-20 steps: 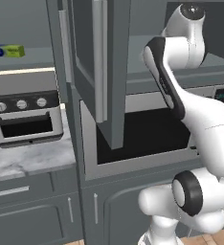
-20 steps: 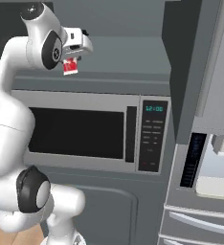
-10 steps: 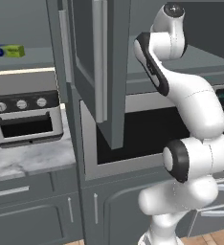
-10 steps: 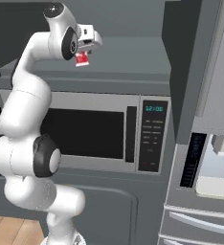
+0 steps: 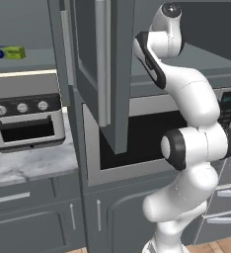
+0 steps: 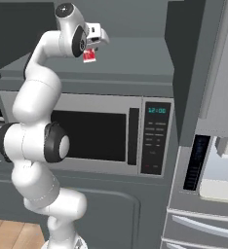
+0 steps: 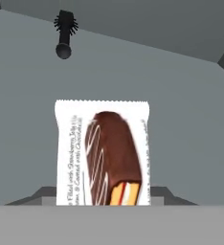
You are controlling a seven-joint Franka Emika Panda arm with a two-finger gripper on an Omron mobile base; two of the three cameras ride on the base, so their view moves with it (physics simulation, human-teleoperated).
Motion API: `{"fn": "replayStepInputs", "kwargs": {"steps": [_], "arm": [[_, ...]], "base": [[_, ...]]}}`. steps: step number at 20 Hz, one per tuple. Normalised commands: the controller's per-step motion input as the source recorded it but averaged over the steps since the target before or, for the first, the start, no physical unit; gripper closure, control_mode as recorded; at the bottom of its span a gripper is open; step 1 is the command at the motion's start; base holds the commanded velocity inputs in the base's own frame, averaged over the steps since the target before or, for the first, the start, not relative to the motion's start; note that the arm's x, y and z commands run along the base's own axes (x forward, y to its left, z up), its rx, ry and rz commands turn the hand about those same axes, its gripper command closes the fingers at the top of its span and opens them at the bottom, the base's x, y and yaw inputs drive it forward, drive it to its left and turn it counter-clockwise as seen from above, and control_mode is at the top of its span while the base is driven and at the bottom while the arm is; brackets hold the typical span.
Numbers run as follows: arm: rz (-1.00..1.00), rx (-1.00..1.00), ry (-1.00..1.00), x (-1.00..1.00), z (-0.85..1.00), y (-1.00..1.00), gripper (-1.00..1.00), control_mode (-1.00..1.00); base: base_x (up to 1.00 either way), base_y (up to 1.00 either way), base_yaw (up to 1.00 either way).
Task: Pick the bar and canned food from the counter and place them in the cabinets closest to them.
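The bar is in my pincer, raised above the microwave at the mouth of the open upper cabinet. I judge the step in hand to be carrying the bar into that cabinet; the can's turn comes afterwards.

Left base view: my white arm climbs from the lower right to the cabinet opening. An open cabinet door with a long slim handle hangs in front on the left. Further left, a toaster oven sits on the marble counter, and a blue-and-green box lies on a shelf at the far left edge. My wrist blocks the pincer and the bar here.

Right base view: the small red-and-white bar hangs under my pincer over the flat grey cabinet shelf, clear of its surface. The jaws are closed on it. A fridge with a dispenser panel stands on the right.

Hand view: the bar's wrapper, white with a picture of a chocolate-coated bar, stands upright against the grey shelf floor. Far back on the shelf lies a small dark brush-like object; I cannot tell exactly what it is.

Next, I think I should reach further in, lower the bar to the shelf, and release it short of that dark object.

My fingertips show near the bottom of the hand view. I cannot make out the can.
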Motion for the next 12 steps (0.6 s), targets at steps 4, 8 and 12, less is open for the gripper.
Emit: {"fn": "replayStepInputs", "kwargs": {"steps": [4, 8, 12], "arm": [[0.0, 0.0, 0.0, 0.0, 0.0, 0.0, 1.0, -1.0], [0.0, 0.0, 0.0, 0.0, 0.0, 0.0, -1.0, -1.0], [0.0, 0.0, 0.0, 0.0, 0.0, 0.0, -1.0, -1.0]], "base": [[0.0, 0.0, 0.0], [0.0, 0.0, 0.0], [0.0, 0.0, 0.0]]}}
